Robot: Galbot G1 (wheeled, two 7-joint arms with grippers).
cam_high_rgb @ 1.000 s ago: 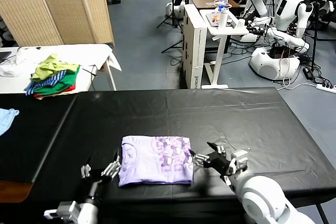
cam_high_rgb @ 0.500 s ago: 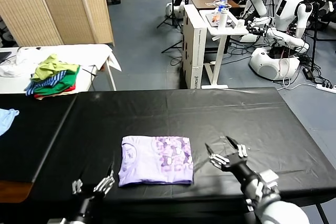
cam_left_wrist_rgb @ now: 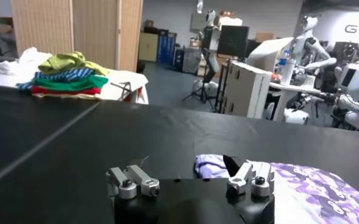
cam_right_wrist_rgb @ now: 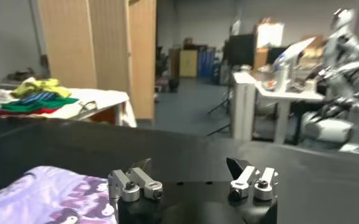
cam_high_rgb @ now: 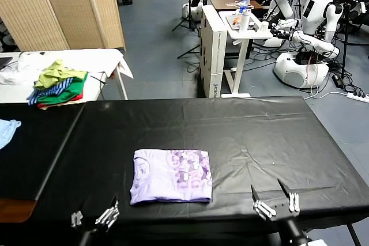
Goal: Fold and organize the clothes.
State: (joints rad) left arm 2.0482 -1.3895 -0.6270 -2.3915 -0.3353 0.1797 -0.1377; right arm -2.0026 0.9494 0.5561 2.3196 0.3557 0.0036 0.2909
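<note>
Black tabletop point(cam_high_rgb: 259, 131) carries lavender T-shirt point(cam_high_rgb: 171, 184), folded into neat rectangle, print up, near front edge. Both tools have pulled back off shirt's sides toward robot; fold looks finished. Left tool point(cam_high_rgb: 92, 218) wide open, empty, clear of cloth. Right tool point(cam_high_rgb: 275, 205) likewise spread, holding nothing.

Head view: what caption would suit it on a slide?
Folded lavender T-shirt on black table, left gripper and right gripper open beside it.
</note>
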